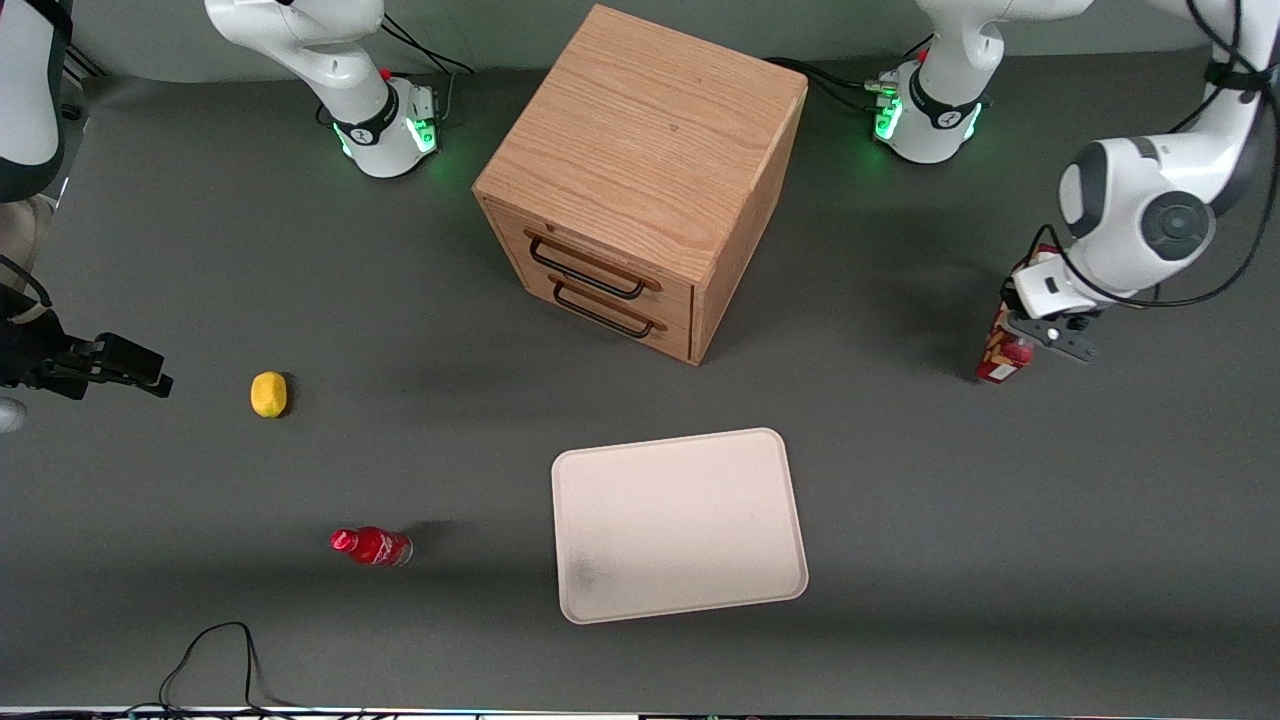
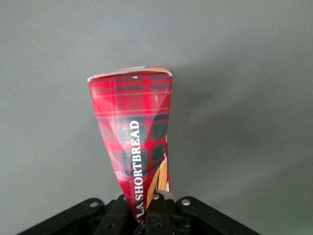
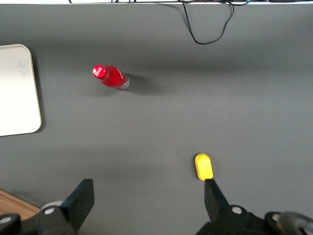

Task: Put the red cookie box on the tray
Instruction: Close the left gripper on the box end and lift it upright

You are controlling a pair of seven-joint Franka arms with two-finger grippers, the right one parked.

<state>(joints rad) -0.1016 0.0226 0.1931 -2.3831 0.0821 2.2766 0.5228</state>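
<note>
Standing on end on the grey table (image 1: 900, 500) toward the working arm's end, the long slim dark-red tartan cardboard cookie box (image 1: 1001, 352) sits well apart from the flat cream-white rectangular tray (image 1: 680, 525), which lies nearer the front camera in front of the oak two-drawer cabinet (image 1: 640, 180). The left arm's black two-finger gripper (image 1: 1030, 335) is around the carton's middle, and the wrist view shows the carton (image 2: 139, 142) running straight into the gripper (image 2: 146, 210), its sides drawn in to a narrow waist there, so the fingers look clamped on the box.

That pinched look suggests thin, light card that gives under pressure: easy to lift, but likely to crease or twist if squeezed hard, and its printed faces are probably smooth enough to slip. A grip across the narrow faces around the middle, as appears to be the case now, should carry it; being long, it may swing or tilt when laid flat.

Much is hidden. From the front the arm's wrist covers most of the carton, leaving only its lower part and a bit of its upper end, so whether its base rests on the table or hangs just above it cannot be told. The fingertips themselves show at the bottom of the wrist view.
</note>
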